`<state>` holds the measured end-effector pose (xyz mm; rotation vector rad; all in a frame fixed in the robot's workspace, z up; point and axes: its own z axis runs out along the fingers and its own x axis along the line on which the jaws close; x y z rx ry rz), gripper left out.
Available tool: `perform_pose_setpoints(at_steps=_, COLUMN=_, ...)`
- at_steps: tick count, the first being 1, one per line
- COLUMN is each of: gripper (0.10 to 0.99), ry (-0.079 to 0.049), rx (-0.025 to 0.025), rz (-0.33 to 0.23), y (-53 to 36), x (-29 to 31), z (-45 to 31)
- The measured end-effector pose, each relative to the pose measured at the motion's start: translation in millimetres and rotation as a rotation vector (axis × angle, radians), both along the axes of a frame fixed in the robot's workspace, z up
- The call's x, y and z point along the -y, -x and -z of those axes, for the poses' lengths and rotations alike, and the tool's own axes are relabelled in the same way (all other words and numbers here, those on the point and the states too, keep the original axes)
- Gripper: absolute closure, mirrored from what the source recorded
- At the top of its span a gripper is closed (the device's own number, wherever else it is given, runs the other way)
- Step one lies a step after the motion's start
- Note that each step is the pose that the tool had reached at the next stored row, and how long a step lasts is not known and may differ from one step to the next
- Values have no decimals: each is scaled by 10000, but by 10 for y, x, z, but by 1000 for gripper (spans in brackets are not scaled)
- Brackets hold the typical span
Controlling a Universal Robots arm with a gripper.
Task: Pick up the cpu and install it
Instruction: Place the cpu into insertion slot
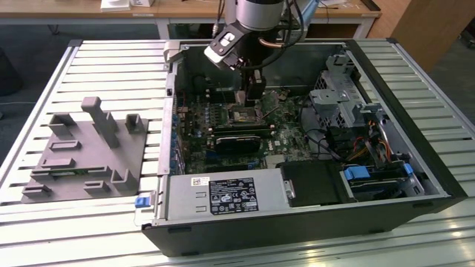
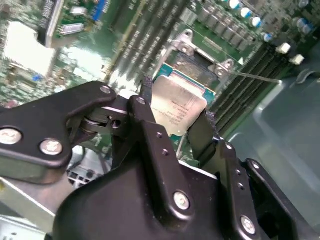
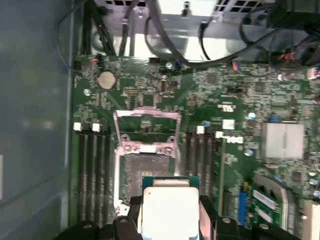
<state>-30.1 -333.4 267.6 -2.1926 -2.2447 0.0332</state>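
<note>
My jaws pinch the flat silvery square cpu [image 2: 177,107] by its edges, close over the dark open motherboard socket [image 3: 145,172], exterior view's upper centre.

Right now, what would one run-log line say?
gripper: shut on cpu | place: over motherboard, near empty socket | cpu: not yet seated

Silvery metal-lidded cpu [image 3: 170,210], matt black tool [image 2: 176,107]

A slatted metal bench [image 1: 59,233] carries two things. An open computer case [image 1: 282,231] lies on its side toward the exterior view's right. A grey fixture plate [image 1: 74,167] with upright posts sits toward the left, just beside the case.
</note>
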Motion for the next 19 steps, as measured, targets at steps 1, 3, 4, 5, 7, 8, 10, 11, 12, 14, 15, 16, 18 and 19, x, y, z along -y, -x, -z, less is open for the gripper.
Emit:
perform_pose_setpoints(at_steps=1, gripper=549, ry=0, rx=3, rz=0, y=0, x=-32, z=13)
perform_pose_setpoints(at_steps=3, gripper=549, ry=2, rx=49, rz=0, y=0, x=-83, z=29)
perform_pose_setpoints(at_steps=4, gripper=549, ry=4, rx=102, rz=1, y=0, x=-94, z=33)
perform_pose_setpoints(at_steps=5, gripper=549, ry=4, rx=157, rz=2, y=0, x=-104, z=38)
perform_pose_setpoints(at_steps=7, gripper=549, ry=3, rx=290, rz=3, y=3, x=-110, z=49)
perform_pose_setpoints(at_steps=8, gripper=549, ry=3, rx=345, rz=8, y=8, x=-111, z=58)
perform_pose_setpoints(at_steps=10, gripper=549, ry=7, rx=375, rz=36, y=18, x=-112, z=86)
perform_pose_setpoints(at_steps=11, gripper=549, ry=7, rx=375, rz=51, y=20, x=-112, z=104)
perform_pose_setpoints(at_steps=12, gripper=549, ry=7, rx=376, rz=62, y=22, x=-113, z=122)
perform_pose_setpoints(at_steps=14, gripper=549, ry=6, rx=377, rz=70, y=27, x=-115, z=158)
perform_pose_setpoints(at_steps=15, gripper=549, ry=4, rx=378, rz=70, y=27, x=-115, z=177)
perform_pose_setpoints(at_steps=16, gripper=549, ry=2, rx=378, rz=70, y=27, x=-116, z=196)
perform_pose_setpoints(at_steps=18, gripper=549, ry=0, rx=377, rz=71, y=27, x=-119, z=229)
perform_pose_setpoints(at_steps=19, gripper=549, ry=1, rx=376, rz=72, y=27, x=-119, z=242)
